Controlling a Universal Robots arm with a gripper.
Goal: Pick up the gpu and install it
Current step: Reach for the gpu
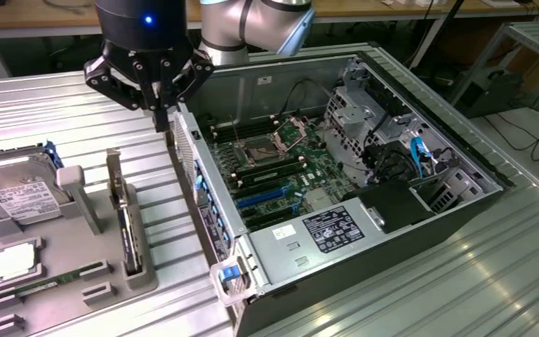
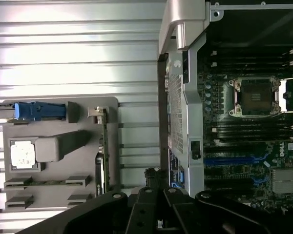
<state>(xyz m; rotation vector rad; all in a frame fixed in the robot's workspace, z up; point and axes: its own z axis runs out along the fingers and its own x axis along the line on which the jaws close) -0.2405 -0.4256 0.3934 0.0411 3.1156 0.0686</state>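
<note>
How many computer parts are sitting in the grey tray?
4: the hard drive at the far end, the square chip next to it, the green memory stick at the near end, and the gpu standing on edge nearest the case. More may be out of frame.

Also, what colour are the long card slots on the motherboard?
One card slot is blue, the others are black; the exterior view shows them best.

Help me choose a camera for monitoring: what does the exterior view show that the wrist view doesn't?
Exterior view's own: the arm's grey joint, the power supply and the blue cables. Wrist view's own: the case's grey corner piece, which the arm hides from outside. Shared: the shut pincer near the case's rear panel, the gpu standing on edge in the grey tray, and the CPU socket.
</note>
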